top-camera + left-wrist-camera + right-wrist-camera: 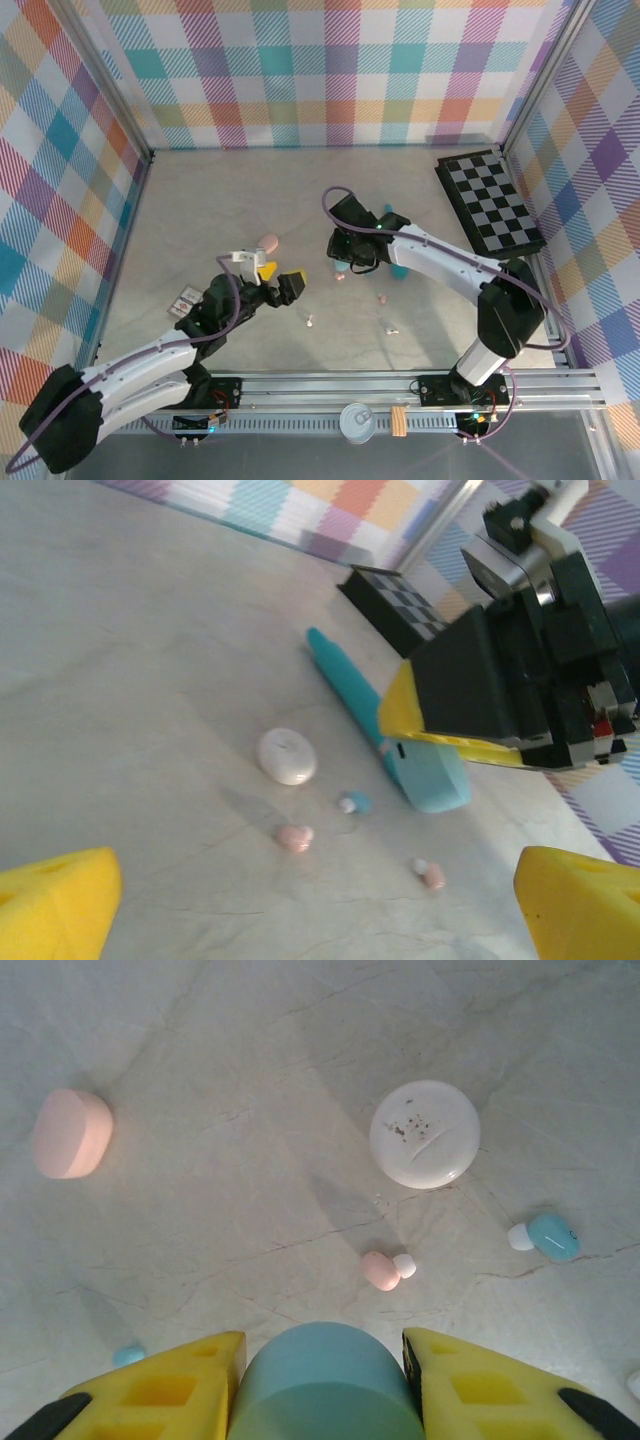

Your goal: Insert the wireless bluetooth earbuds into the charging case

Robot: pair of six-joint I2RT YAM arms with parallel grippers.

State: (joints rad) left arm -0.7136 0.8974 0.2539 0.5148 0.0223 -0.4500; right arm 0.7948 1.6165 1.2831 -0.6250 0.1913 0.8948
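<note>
The right gripper [322, 1352] is clamped on the blue case [325, 1385]; the left gripper [320, 895] stands wide and empty. The pink earbud [381, 1271] lies on the table [250, 1040] between that case and the white case [424, 1134]; the blue earbud [552, 1236] lies nearby. Expect tiny, light, hard, slick shells that roll. Pinch across the rounded body.

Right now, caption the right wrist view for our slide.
Right gripper holds light blue case; pink earbud, blue earbud, white case, pink case lie ahead.
</note>
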